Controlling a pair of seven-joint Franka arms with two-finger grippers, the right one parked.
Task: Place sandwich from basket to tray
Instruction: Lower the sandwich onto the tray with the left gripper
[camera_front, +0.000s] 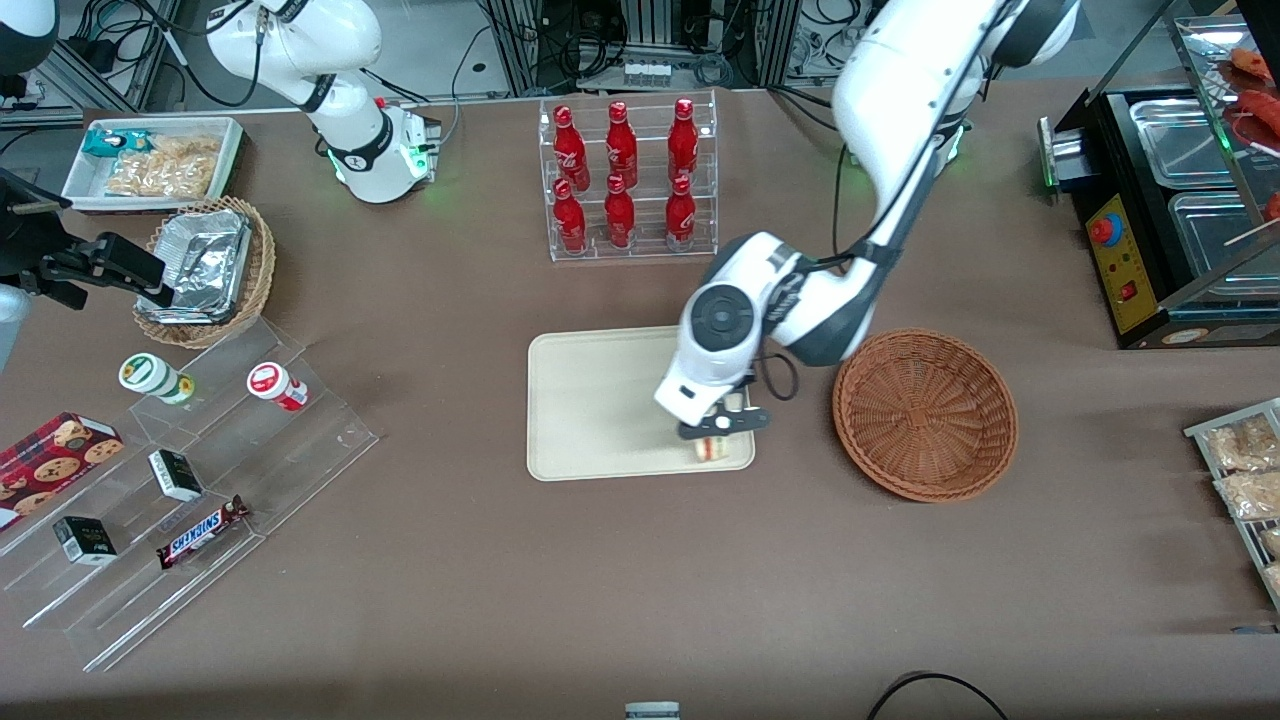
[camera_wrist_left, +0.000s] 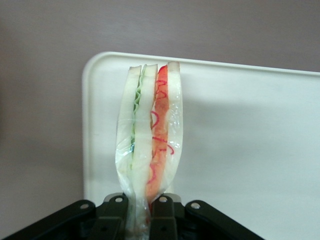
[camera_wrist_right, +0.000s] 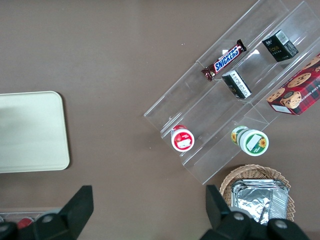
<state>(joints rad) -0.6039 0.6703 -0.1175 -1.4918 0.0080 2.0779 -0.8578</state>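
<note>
Brown matte table (camera_front: 600, 580) is carrying everything. Tray (camera_front: 590, 400) is lying flat mid-table: cream-beige smooth plastic, rectangular, rounded corners, low rim. Basket (camera_front: 925, 413) is sitting just beside the tray, toward the working arm's end of the table: round, shallow, reddish-brown woven wicker, nothing showing inside it.

Gripper (camera_front: 722, 424) is hovering over the tray's corner that is nearest the basket and nearest the front camera, fingers pointing down. Jaws are clamped tight on the sandwich (camera_wrist_left: 150, 135), pinching 1 end of it. In the left wrist view the sandwich is sticking straight out from between the 2 black fingers (camera_wrist_left: 165, 220), over the tray's rounded corner. Sandwich is a thin wedge in clear, crinkly wrap: pale bread slices, a green filling layer along 1 side, red-orange along the other. In the front view only a small pale bit of it is showing under the gripper, at the tray surface; contact with the tray is not clear.

Clear acrylic rack (camera_front: 630, 180) with 6 red bottles is standing farther from the front camera than the tray. Clear stepped acrylic shelf (camera_front: 200, 500) with a Snickers bar (camera_front: 203, 531), small boxes and 2 cups is sitting well apart from the tray, toward the parked arm's end.
</note>
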